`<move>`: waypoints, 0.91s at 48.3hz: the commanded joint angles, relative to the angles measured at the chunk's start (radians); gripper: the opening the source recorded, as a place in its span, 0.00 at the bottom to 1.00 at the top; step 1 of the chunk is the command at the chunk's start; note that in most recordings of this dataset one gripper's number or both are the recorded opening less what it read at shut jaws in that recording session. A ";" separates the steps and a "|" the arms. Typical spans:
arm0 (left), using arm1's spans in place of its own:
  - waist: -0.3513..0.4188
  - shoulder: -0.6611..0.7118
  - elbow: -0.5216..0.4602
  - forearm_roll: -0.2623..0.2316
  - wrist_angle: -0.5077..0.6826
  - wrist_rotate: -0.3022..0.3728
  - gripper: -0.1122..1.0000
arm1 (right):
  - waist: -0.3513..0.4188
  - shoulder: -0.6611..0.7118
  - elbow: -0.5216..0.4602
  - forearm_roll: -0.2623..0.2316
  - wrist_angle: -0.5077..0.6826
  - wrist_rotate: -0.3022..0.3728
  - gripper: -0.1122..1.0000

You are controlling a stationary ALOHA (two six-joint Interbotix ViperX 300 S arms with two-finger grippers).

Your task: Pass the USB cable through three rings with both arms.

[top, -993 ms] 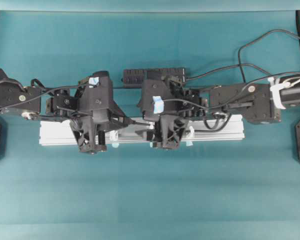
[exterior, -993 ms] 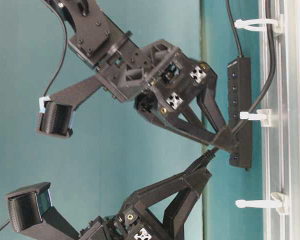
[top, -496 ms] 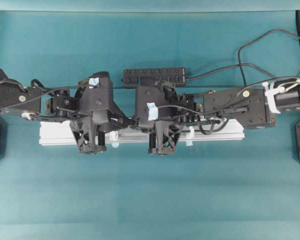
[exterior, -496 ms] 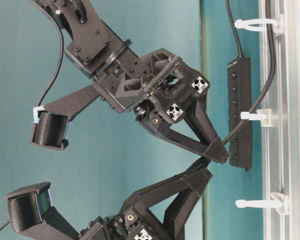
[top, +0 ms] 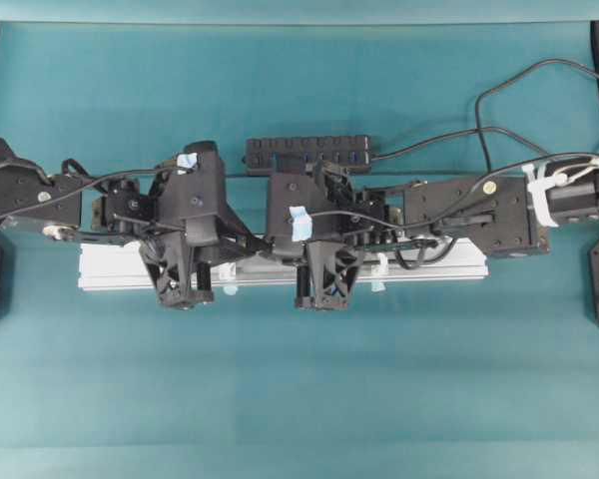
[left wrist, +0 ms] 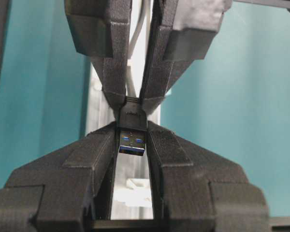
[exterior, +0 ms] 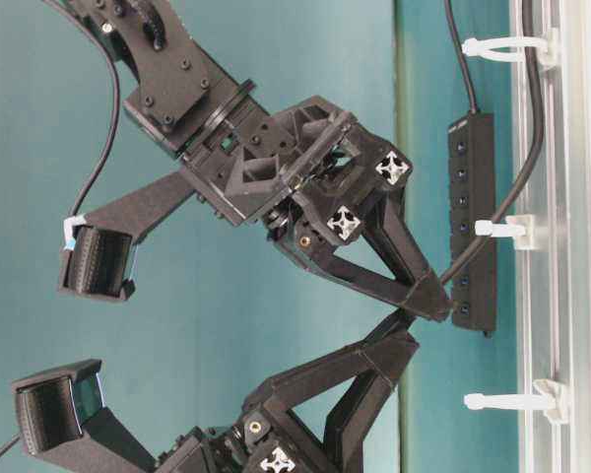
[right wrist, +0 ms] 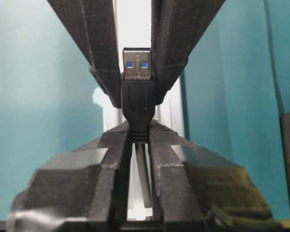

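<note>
Above the rail: both grippers are met tip to tip over the silver aluminium rail (top: 280, 264), which lies across the middle of the teal table (top: 299, 399).

Left gripper (left wrist: 132, 137): it is clamped on the USB plug (left wrist: 132, 140); the plug's black body is pinched between the fingertips (left wrist: 106, 145), with the metal mouth facing the left wrist camera.

Right gripper (right wrist: 139, 135): it is closed on the moulded neck just behind the plug, where the USB cable (right wrist: 141, 181) leaves it.

USB cable: it is seen held off the table at the plug end by both grippers; in the table-level view it runs from the joined tips toward the rail, through the middle ring (exterior: 502, 229).

Three rings: the other two rings (exterior: 502, 45) (exterior: 512, 400) stand upright along the same rail edge, well apart; whether the cable passes through the upper one cannot be told for certain.

Edges: a black multi-port hub (top: 307, 152) lies just beyond the rail's far edge, near the right arm.

Open room: bare teal surface is seen in front of the rail and behind the hub.
</note>
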State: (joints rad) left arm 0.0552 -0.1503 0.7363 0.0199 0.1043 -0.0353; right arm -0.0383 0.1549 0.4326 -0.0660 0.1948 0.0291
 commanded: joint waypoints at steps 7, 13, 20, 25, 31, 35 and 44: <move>-0.003 -0.067 0.012 0.002 -0.005 -0.011 0.62 | 0.011 0.002 -0.035 0.002 0.071 -0.011 0.03; -0.003 -0.127 0.037 0.002 -0.003 -0.044 0.88 | 0.009 0.015 -0.069 0.002 0.150 -0.011 0.03; -0.003 -0.221 0.087 0.002 -0.003 -0.080 0.82 | 0.012 0.038 -0.126 0.002 0.273 -0.015 0.03; -0.003 -0.279 0.121 0.002 -0.003 -0.092 0.82 | 0.012 0.055 -0.161 0.002 0.347 -0.017 0.03; -0.003 -0.337 0.155 0.002 0.003 -0.094 0.82 | 0.012 0.074 -0.192 0.002 0.419 -0.031 0.03; -0.003 -0.365 0.169 0.002 0.018 -0.094 0.82 | 0.015 0.087 -0.207 0.003 0.459 -0.035 0.03; 0.012 -0.440 0.190 0.002 0.086 -0.092 0.82 | 0.028 0.129 -0.230 0.008 0.503 -0.035 0.03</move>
State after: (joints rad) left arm 0.0568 -0.5538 0.9342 0.0184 0.1749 -0.1289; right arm -0.0276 0.2807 0.2224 -0.0660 0.6918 0.0015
